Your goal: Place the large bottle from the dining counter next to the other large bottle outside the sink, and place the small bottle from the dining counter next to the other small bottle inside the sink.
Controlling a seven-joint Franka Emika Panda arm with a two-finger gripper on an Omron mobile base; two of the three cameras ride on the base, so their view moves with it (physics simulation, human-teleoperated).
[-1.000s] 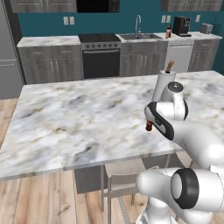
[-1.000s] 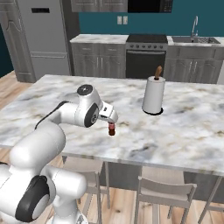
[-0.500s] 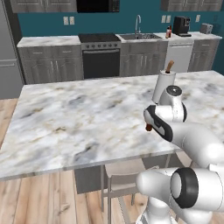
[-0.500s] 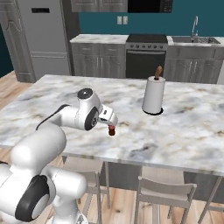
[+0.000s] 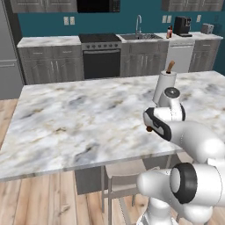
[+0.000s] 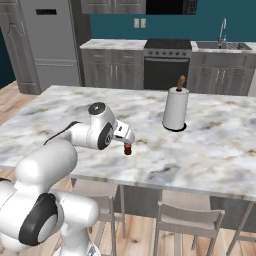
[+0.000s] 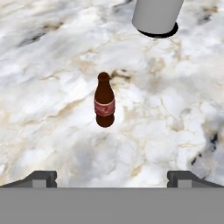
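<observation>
While poised low over the dining counter (image 7: pixel 52 131) with fingers spread wide and nothing held, gripper (image 7: pixel 112 177) faces the small bottle (image 7: pixel 105 101), upright on the marble just ahead, untouched. Beyond, paper towel roll (image 6: pixel 175 109). Farther back, sink (image 5: pixel 143 37) on the rear wall. Only the large bottle moved yet, by the look of it; large bottle beside the sink; small bottle left to place in the sink.

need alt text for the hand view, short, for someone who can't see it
A small brown bottle with a red label stands upright on a marbled white counter, centred ahead of the open gripper, whose two dark fingertips sit well apart at the bottom. The base of a white paper towel roll shows at the top.
</observation>
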